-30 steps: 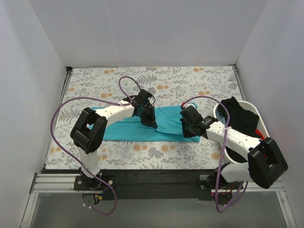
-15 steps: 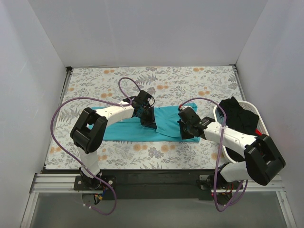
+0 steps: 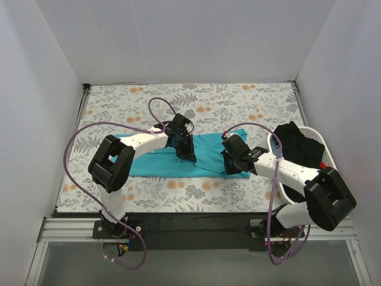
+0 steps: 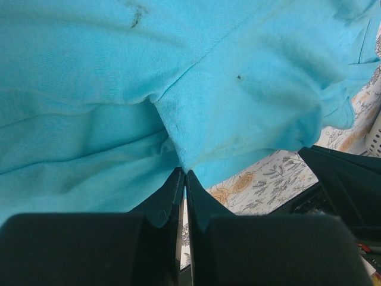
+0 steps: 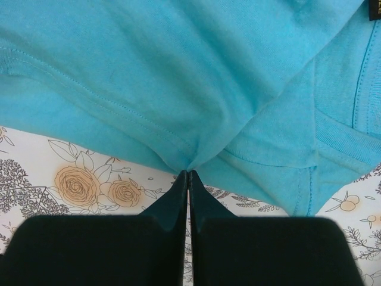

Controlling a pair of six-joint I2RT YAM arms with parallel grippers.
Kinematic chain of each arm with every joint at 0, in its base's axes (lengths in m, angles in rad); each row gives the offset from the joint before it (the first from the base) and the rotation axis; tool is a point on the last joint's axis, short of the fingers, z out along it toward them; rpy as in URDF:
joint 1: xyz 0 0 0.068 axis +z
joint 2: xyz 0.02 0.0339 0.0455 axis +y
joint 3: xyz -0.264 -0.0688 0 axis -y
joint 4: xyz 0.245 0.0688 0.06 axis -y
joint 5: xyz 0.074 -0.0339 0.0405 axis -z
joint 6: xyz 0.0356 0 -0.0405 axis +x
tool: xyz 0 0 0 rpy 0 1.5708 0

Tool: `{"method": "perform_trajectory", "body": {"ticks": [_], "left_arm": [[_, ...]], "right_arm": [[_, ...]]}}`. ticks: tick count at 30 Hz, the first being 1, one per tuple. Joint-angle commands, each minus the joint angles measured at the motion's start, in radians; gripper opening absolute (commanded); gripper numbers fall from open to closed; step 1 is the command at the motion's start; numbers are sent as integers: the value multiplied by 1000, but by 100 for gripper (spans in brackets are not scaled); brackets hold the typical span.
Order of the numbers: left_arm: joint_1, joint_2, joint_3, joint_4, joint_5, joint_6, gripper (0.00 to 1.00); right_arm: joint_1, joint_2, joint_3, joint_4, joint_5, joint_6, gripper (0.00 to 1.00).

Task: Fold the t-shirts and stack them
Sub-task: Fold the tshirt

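Fold step, mid-way by the look of it. Both claws are clenched on the teal t-shirt [image 3: 153, 164], which lies spread left-to-right across the floral cloth [image 3: 238, 101], nearer the near edge than the far one, its right end short of the right edge.

Left gripper [image 4: 182, 176] has its fingers pressed together w/ a peak of teal fabric nipped at the tips; creases fan away from the pinch. Right gripper [image 5: 188, 175] is likewise clamped, tips closed on a hem edge where two layers meet, w/ floral cloth showing just below.

Why held so: prob. each claw takes one point along the same side of the shirt, so the fabric can be lifted & carried over as one flap w/o sagging in the middle. That is a judgement, not something seen.

In the top view the left claw sits about mid-shirt and the right one at the shirt's near-right corner. The long left half lies flat beyond the left claw, toward the left edge, & a shorter stretch spans between the two claws.

At the right edge a white basket [image 3: 325, 145] holds a black shirt [image 3: 293, 142] draped over its rim, plus a small red patch [image 3: 323, 165] — maybe another shirt, too small to tell. No stack on the surface yet.
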Motion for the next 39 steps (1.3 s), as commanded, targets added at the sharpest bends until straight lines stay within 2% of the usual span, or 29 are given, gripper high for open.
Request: {"method": "perform_trajectory", "body": {"ticks": [1, 3, 6, 7, 8, 11, 14, 21, 26, 34, 39], "left_arm": [[3, -20, 6, 6, -12, 7, 2], [3, -23, 4, 1, -24, 12, 9], [2, -40, 9, -15, -37, 18, 17], [3, -48, 14, -22, -46, 21, 18], [3, -62, 20, -34, -52, 29, 19], [3, -82, 61, -72, -78, 46, 20], [3, -88, 109, -94, -89, 57, 21], [0, 3, 247, -109, -81, 72, 20], [2, 130, 302, -95, -89, 67, 17], [2, 205, 215, -63, -166, 57, 14], [3, 188, 219, -54, -153, 58, 14]], "right_arm": [[6, 5, -10, 21, -5, 4, 2], [6, -4, -21, 15, 3, 4, 5], [9, -47, -32, -7, 15, 7, 15], [9, -62, -32, -13, 18, 7, 19], [7, -79, -27, -25, 23, 9, 28], [6, -159, 5, -36, 72, 6, 42], [-17, -152, 62, -42, 119, -10, 48], [-78, 37, 209, -19, 133, -56, 48], [-100, 154, 223, 48, 95, -53, 47], [-100, 160, 79, 122, 25, -19, 44], [-102, 111, 106, 119, 55, -33, 46]]}}
